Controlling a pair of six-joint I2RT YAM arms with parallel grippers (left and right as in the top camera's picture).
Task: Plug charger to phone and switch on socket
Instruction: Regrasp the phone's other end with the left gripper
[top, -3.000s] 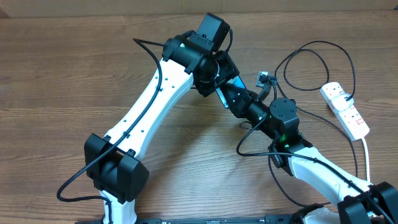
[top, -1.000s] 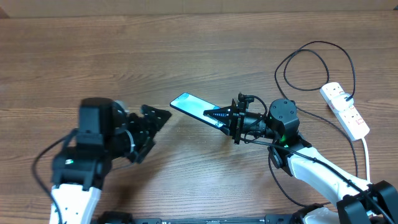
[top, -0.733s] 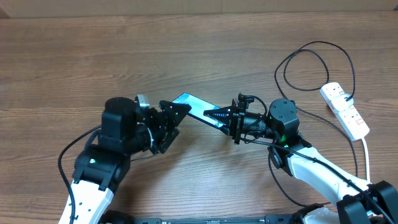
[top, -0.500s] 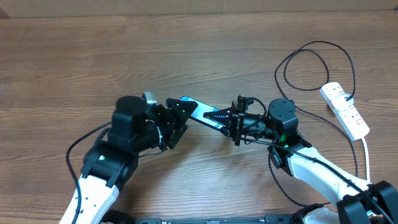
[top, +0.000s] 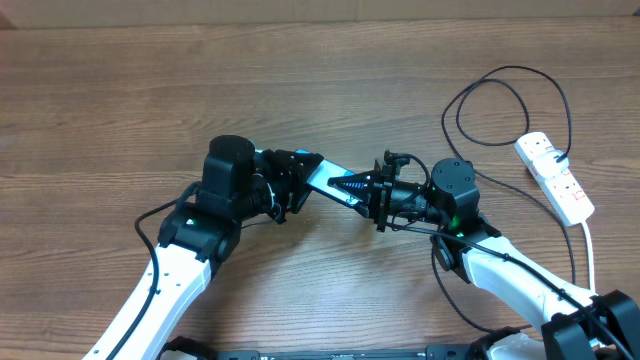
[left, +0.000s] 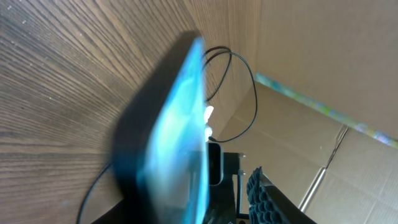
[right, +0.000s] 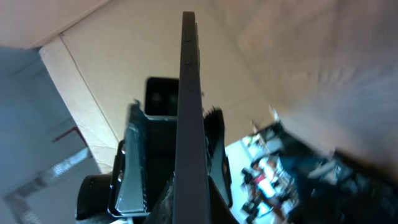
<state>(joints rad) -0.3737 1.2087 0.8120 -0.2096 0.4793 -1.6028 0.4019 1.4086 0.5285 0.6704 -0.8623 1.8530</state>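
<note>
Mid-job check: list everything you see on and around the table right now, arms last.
phone: one, black edge with light-blue screen, held mid-table between both end effectors.
charger: one, thin black cable, looped on the table at right, running to the power strip.
power strip: one, white with red switches, near the right edge.
table: one, brown wood.
left end effector: one, black, at the phone's left end; grip unclear.
right end effector: one, black, clamped on the phone.

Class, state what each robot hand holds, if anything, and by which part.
The right hand grips the phone by one end. The left hand is at the opposite end; its grip cannot be told.
</note>
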